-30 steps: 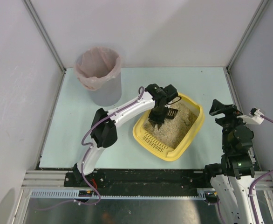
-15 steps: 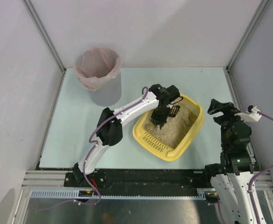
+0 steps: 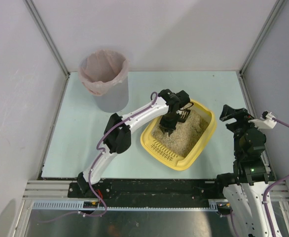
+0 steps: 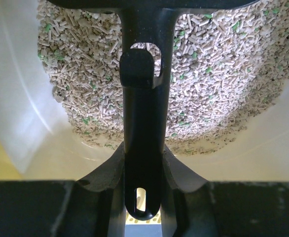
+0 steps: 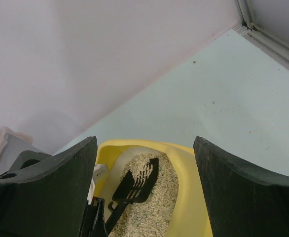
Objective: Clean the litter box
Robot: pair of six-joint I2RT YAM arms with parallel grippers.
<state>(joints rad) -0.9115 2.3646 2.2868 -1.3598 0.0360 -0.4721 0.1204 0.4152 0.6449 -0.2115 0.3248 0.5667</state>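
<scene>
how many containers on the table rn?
2. The yellow litter box sits centre-right, with the left gripper holding a black scoop in its litter; the grey pink-lined bin stands at the back left. Nothing seems to hide another.

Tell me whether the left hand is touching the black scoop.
Touching. The left wrist view shows the left hand clamping the scoop handle between its fingers.

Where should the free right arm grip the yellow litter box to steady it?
Probably take the litter box by its thin upright right-hand wall, coming down from above, right fingers straddling the rim. That side lies nearest and clear of the scoop.
</scene>
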